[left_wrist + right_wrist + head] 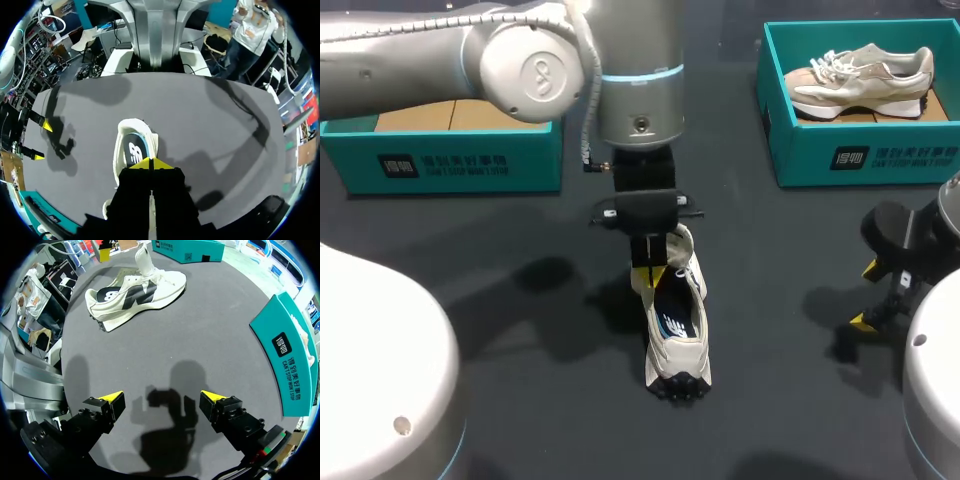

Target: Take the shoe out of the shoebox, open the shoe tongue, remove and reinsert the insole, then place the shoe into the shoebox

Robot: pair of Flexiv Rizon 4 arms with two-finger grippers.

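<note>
I see a soft, off-white low-cut shoe with a padded upper, a dark side marking and a black lugged sole. It stands upright on its sole on the matte, dark grey tabletop, out of any box and roughly at the middle. Its mouth gapes, showing a dark insole with pale print lying flat inside. The tongue sticks up, limp and pale. Behind it are rigid teal cardboard shoeboxes with brown interiors. I count two: the left shoebox shows only its brown floor, and the right shoebox holds a second shoe, beige with white laces, resting on its sole. That makes two shoes, two boxes and two sets of yellow-tipped fingers. My left gripper slants down at the tongue end of the central shoe. In its wrist view the two yellow tips are pressed together directly above the insole. The tongue rises just beside them, and I cannot tell whether any fabric is pinched between them. My right gripper hangs low over bare tabletop, its fingers spread wide with nothing between them. The shoe lies well ahead of it and off to one side, and the occupied shoebox is on the other side.
</note>
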